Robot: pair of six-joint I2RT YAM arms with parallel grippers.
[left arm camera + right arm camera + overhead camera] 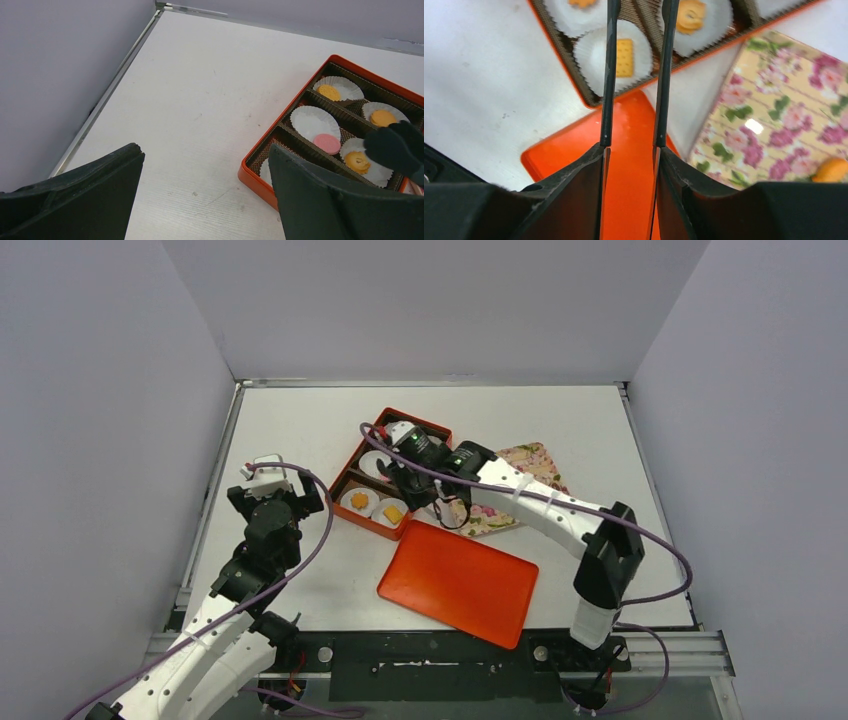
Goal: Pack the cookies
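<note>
- Right wrist view showed the right gripper [638, 20] above the box [248, 176], fingers narrowly apart. Their tips were cropped, so any hold could not be confirmed.
- The left gripper [205, 155] hung wide open over the desk [200, 90], beside the box.
- Most cookies [357, 162] sat in paper cups [312, 120]; one orange cookie [831, 171] lay on the floral tray [774, 100].
- Risk: fingers snagging a cup would likely tip it, spilling seated cookies.

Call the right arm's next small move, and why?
Probably swing the right gripper over to the floral tray with the orange cookie on it: its jaws have likely closed on something above the orange box, where the square cookie sits in a paper cup.
</note>
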